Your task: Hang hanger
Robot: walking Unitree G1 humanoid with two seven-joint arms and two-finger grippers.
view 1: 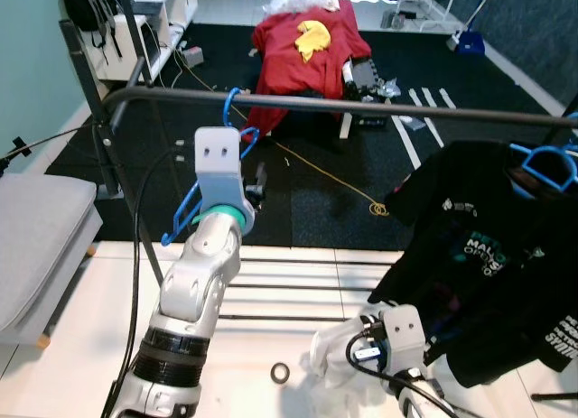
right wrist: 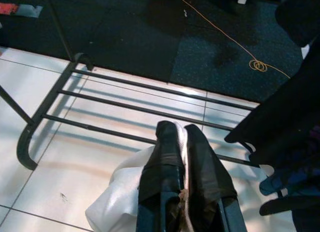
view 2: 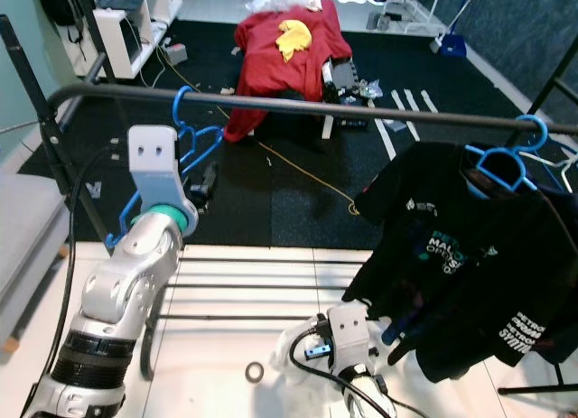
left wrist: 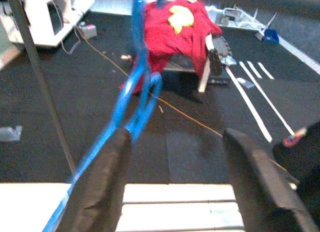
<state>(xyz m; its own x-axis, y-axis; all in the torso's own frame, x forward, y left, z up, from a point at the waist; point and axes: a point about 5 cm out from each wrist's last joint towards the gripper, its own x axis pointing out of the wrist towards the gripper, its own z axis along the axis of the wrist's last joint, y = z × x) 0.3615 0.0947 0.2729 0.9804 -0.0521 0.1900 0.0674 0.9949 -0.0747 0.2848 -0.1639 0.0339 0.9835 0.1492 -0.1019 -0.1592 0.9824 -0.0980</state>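
Left eye view shows the blue hanger (view 1: 209, 179) hooked over the black rail (view 1: 361, 104) at eleven o'clock, left gripper (left wrist: 175, 182) spread beside it, releasing, right gripper (right wrist: 182, 162) closed, low.

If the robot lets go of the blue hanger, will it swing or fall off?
The blue hanger would probably swing: its hook sits over the round rail, free to pivot. It looks thin, empty and likely light. The left gripper has open jaws, so a fall seems unlikely.
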